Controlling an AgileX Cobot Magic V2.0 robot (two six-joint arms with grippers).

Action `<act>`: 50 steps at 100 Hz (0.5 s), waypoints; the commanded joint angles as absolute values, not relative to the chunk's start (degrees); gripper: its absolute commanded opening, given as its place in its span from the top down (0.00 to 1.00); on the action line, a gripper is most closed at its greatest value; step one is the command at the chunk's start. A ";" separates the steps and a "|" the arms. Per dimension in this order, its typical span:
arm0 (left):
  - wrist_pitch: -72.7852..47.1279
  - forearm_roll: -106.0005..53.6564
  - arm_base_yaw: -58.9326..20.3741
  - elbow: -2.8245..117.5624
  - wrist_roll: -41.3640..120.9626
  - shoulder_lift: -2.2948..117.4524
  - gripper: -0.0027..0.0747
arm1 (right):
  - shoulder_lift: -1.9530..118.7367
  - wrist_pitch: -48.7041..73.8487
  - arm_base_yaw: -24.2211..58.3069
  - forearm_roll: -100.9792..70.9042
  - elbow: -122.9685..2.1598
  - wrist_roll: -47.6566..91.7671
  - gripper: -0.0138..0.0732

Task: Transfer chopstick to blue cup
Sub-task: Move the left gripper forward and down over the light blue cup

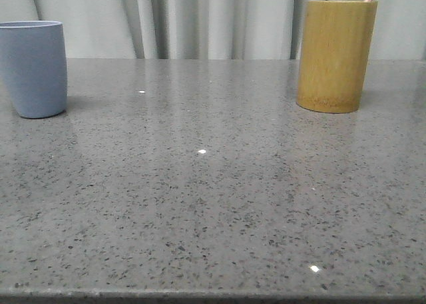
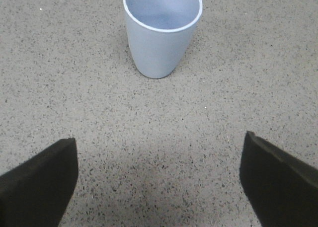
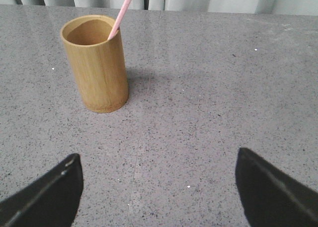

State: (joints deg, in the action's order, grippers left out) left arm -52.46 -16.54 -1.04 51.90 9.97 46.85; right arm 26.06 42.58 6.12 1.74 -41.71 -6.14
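Nothing of the transfer looks done yet, judging from how things lie. At the far left of the grey speckled table [image 1: 213, 204] stands the blue cup [image 1: 33, 68], upright and, seen from the left wrist camera, hollow with nothing in it. The left gripper [image 2: 159, 182] hangs above the table on the near side of that cup, its two dark fingers [image 2: 37, 182] spread wide with only bare tabletop between them; it holds nothing.

At the far right stands the bamboo cup [image 1: 336, 54], taller than the blue one and well apart from it. The chopstick [image 3: 122, 12] is inside it, leaning against the rim, with its pale pink upper end sticking out above the mouth and running off the picture's top edge. The right gripper [image 3: 159, 187] hovers on the near side of the bamboo cup, its fingers also wide apart and empty, not touching the cup or the stick.

So the whole job is left, as I judge it: grasp the stick's free end, lift it clear of the bamboo cup, carry it leftward across the table, and lower it into the blue cup.

Counted: one chopstick, one blue cup, one bamboo cup, two grippers. Pale curtains hang behind the table.
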 commanded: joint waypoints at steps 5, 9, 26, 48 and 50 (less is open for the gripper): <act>-47.83 -18.10 -1.44 56.42 9.97 49.28 0.16 | 26.84 37.72 5.82 1.92 -43.62 -6.15 0.12; -47.92 -18.10 -1.44 58.11 9.97 50.68 0.16 | 26.84 37.72 5.82 1.92 -43.62 -6.15 0.12; -48.19 -18.10 -1.44 66.18 9.97 59.57 0.16 | 26.84 37.72 5.82 1.92 -43.62 -6.15 0.12; -48.76 -18.10 -1.44 75.10 9.87 71.64 0.16 | 26.84 37.76 5.82 1.92 -43.62 -6.15 0.12; -48.77 -18.10 -1.44 75.79 9.87 72.74 0.16 | 26.84 37.76 5.82 1.92 -43.62 -6.15 0.12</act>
